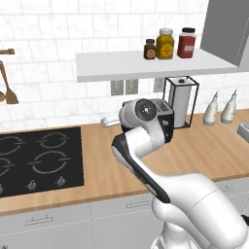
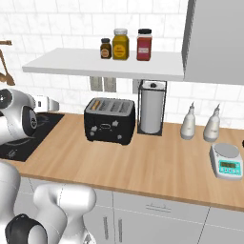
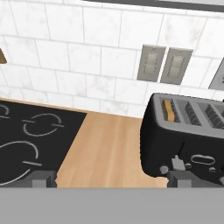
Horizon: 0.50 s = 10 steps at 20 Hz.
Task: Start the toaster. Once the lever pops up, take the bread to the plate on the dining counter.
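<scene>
Kitchen wall counter, seen left to right: wooden utensils (image 1: 7,87) are hanging against the white tile at far left, above a black cooktop (image 1: 38,158) that is sitting flush in the wood-topped counter (image 2: 157,167). Just right of the cooktop, the gripper (image 3: 109,179) is hovering over bare counter with its jaws standing wide apart and nothing between them; the left fingertip (image 3: 41,178) is showing over the cooktop's edge and the right one is sitting in front of the toaster's lower front corner in the hand view.

The toaster (image 2: 110,120) is standing on the counter near the back wall, below two grey wall outlets (image 3: 164,64). The bread (image 3: 169,110) is sitting down in the toaster's leftmost slot, only its tan top edge showing. Directly right of the toaster, a paper towel roll (image 2: 152,113) is standing upright in a black wire holder.

Overhead, three jars (image 2: 121,44) are lining a white shelf (image 2: 95,64). Further right, two pale bottles (image 2: 200,124) are standing side by side near the wall, and a small kitchen scale (image 2: 227,161) is resting nearer the counter's front edge.
</scene>
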Motion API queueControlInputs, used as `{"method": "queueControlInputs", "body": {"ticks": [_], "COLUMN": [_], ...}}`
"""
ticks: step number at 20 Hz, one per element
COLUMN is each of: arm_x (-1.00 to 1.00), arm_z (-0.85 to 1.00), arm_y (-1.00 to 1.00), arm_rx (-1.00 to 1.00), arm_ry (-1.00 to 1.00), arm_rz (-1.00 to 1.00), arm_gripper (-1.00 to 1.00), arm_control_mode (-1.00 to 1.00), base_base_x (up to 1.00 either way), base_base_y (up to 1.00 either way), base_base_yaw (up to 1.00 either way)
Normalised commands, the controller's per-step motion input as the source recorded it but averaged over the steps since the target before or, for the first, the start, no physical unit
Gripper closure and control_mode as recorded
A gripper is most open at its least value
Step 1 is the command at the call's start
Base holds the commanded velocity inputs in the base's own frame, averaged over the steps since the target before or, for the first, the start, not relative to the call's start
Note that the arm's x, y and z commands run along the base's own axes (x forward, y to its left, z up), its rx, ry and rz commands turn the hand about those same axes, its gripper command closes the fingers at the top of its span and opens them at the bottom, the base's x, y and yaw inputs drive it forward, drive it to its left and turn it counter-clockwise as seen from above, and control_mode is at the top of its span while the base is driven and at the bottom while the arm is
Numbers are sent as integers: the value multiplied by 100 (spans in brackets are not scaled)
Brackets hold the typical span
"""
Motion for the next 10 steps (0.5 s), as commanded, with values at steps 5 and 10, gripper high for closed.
{"method": "queueControlInputs", "body": {"ticks": [5,10], "arm_x": [0,0], "arm_z": [0,0], "arm_y": [0,0], "arm_rx": [0,0], "arm_ry": [0,0], "arm_rz": [0,0], "arm_gripper": [-100,-100], "arm_control_mode": [-100,-100], "base_base_x": [0,0], "base_base_y": [0,0], "base_base_yaw": [0,0]}}
